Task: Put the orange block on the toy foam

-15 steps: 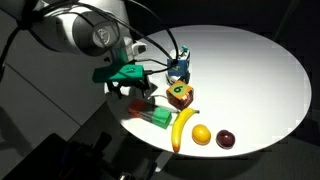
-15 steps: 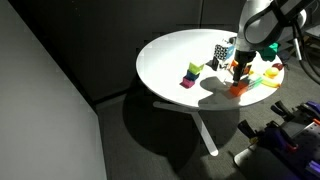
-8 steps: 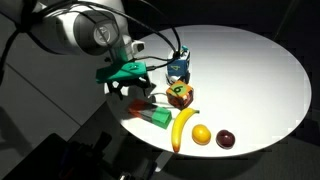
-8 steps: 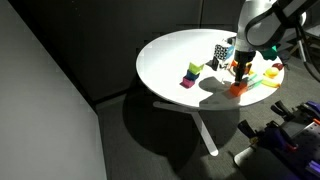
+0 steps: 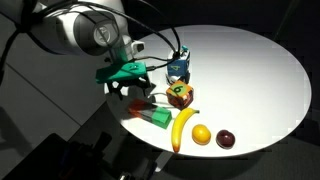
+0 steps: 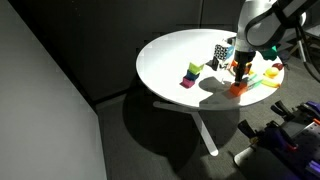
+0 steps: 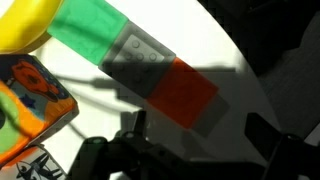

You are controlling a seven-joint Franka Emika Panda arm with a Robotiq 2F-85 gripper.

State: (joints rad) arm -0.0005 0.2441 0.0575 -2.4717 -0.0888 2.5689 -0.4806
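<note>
Half-shadowed orange block (image 7: 187, 96) beside grey block (image 7: 92, 35), perhaps touching.

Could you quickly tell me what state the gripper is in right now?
Gripper: open, jaws apart over the orange block, holding nothing.

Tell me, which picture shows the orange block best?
The wrist view: the orange block looks big and clear there, lying near a green block. Both exterior views show it much smaller.
</note>
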